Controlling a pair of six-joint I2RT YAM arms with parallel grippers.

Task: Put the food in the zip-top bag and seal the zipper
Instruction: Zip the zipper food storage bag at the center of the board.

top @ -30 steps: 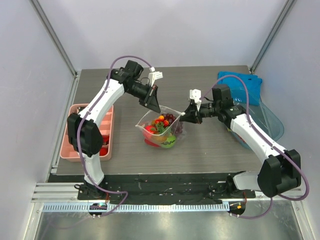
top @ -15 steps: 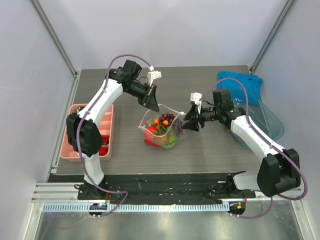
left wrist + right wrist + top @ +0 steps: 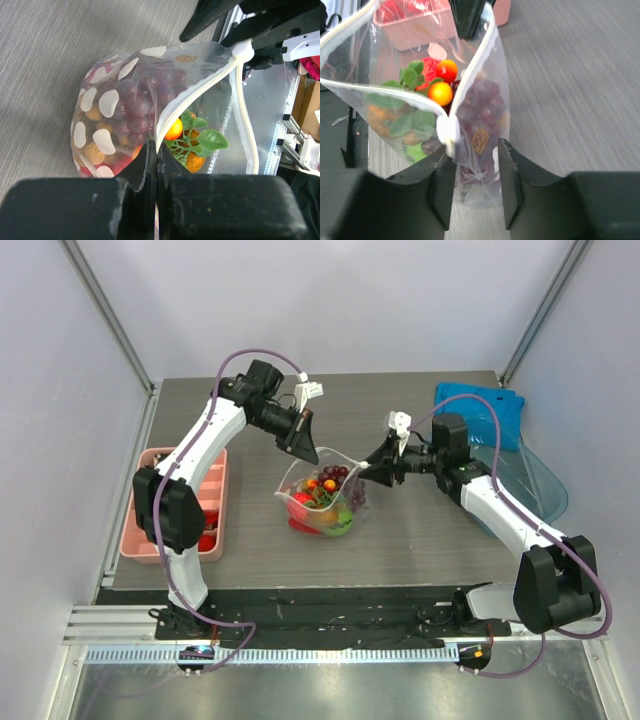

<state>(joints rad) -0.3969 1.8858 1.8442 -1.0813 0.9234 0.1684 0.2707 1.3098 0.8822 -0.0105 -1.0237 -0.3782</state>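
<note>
Zip-top bag [image 3: 210, 75]: clear flexible plastic film, glossy and creased, printed with opaque matt white dots.
Zipper [image 3: 245, 125]: whitish opaque plastic strip, smooth.
Inside the bag: grape bunch [image 3: 142, 100] of smooth, faintly shiny purple plastic; orange piece [image 3: 173, 129] glossy; green leaves [image 3: 210, 140] matt.
Left claw [image 3: 156, 150] and right claw [image 3: 475, 152]: matt black plastic, finely grained.
Worktop [image 3: 420, 530]: grey wood-grain finish, matt.

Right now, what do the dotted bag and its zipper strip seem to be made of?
The zip-top bag: thin clear plastic film, glossy; it creases and the food shows through. The zipper: probably thicker plastic, whitish, matte; it holds a smooth curve.
</note>
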